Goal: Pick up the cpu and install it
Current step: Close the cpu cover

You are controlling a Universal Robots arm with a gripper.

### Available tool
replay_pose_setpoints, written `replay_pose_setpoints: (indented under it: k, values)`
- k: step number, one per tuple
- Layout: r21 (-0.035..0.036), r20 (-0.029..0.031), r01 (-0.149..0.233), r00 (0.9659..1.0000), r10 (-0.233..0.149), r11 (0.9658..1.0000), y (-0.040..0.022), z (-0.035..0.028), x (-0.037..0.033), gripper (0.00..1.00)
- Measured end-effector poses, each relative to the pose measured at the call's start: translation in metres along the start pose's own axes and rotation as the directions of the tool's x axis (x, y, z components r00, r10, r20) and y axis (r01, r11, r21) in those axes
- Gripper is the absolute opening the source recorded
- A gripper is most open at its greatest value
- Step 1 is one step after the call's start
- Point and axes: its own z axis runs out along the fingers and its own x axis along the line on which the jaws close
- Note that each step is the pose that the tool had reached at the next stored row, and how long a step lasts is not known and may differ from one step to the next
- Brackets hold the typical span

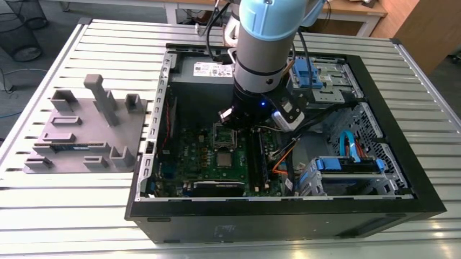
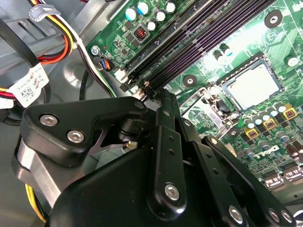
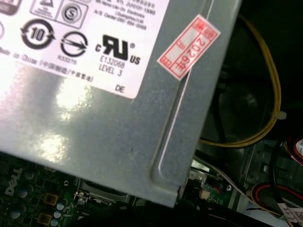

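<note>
The cpu (image 1: 225,158) looks already seated, six o'clock of the raised frame (image 1: 224,137) in the exterior view. The gripper (image 1: 241,122) hangs above, clenched on nothing. Finishing wants gentleness.

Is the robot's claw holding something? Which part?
Not the cpu: it lies on the motherboard, apart from the gripper. Nothing else is held either.

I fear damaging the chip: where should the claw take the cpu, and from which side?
Probably by two opposite edges of the cpu, coming down from above: it lies flat on the motherboard, shiny top up, so only its thin rim offers a hold.
</note>
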Motion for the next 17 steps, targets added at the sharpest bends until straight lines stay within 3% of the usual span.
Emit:
replay_pose_setpoints:
  k: [17]
  values:
    - [-0.0013, 0.0002, 0.002, 1.0000, -0.002, 1.0000, 0.0112, 0.0022, -0.0034, 0.11]
